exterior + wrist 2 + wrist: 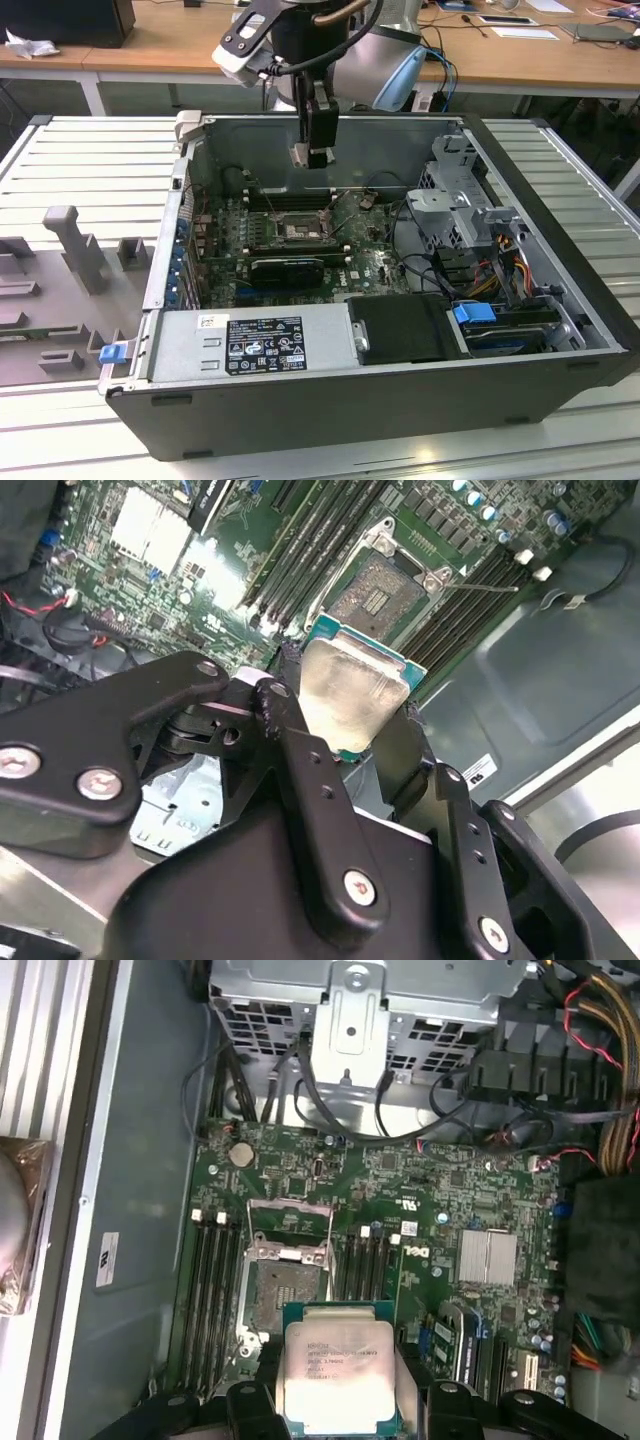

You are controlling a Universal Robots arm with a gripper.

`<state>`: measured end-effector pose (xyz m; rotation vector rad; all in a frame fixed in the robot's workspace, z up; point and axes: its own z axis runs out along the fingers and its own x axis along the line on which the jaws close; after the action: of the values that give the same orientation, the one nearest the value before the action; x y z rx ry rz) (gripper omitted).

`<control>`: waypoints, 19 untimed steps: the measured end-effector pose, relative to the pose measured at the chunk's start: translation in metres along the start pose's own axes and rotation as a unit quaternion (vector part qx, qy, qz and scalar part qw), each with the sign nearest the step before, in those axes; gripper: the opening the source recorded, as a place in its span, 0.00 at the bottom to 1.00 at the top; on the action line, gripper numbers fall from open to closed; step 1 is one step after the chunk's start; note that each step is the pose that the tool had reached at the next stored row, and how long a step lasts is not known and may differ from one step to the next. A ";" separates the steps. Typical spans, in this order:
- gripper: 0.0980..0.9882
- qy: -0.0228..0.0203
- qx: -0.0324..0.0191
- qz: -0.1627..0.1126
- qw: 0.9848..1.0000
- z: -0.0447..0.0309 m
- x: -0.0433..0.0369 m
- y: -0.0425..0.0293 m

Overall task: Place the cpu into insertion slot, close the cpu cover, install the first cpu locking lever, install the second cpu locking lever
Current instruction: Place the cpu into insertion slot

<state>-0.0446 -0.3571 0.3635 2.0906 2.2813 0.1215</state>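
Note:
My gripper [316,152] hangs inside the open computer case, above the green motherboard [365,265], shut on the cpu [335,1375]. The cpu [350,692] is a flat square chip with a dull silver top and a green edge, pinched by its sides between the two black fingers [300,755]. The insertion slot [278,1298] lies open and bare just beyond the chip, and in the second wrist view the insertion slot [378,595] sits a short way off the chip's far edge. The cpu cover [290,1204] stands swung up at the socket's far side.
Long black memory slots [205,1295] flank the socket on both sides. A black graphics card [285,268] lies on the near side of the socket, with a power supply [255,345] in front of it. A drive cage [455,200] and cables [505,265] fill the exterior view's right. A thin lever wire [490,585] sticks out beside the socket.

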 end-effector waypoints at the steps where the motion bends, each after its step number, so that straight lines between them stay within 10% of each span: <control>1: 0.48 -0.001 0.000 0.006 1.000 0.0010 0.0000 -0.0001; 19: 0.48 -0.003 -0.001 0.035 0.999 0.0247 -0.0003 -0.0027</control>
<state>-0.0451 -0.3569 0.3386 2.1672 2.2047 0.1181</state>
